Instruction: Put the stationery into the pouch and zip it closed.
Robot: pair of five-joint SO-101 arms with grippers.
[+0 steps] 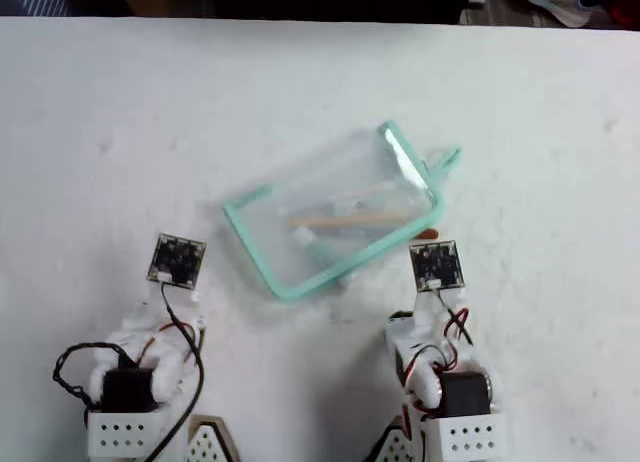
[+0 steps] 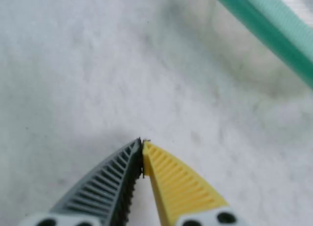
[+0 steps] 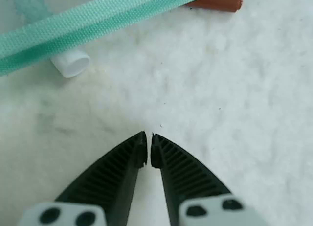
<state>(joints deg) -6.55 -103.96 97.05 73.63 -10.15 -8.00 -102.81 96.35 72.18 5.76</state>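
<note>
The left gripper [image 2: 142,144] and the right gripper [image 3: 149,138] are both closed, holding nothing, low over the white table [image 1: 120,112]. The clear pouch [image 1: 255,250] with green edging lies tilted just beyond them, a pencil [image 1: 345,220] inside. A brown pen tip [image 3: 220,1] and a white tube end [image 3: 71,63] show at its near edge.

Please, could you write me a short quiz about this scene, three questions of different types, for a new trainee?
1. True or false: the left gripper holds something.
2. Which colour is the trim of the pouch? A red, B green, C black.
3. Fill the gap: the right gripper is ____ (open or shut).

Key: 1 false; 2 B; 3 shut.
</note>
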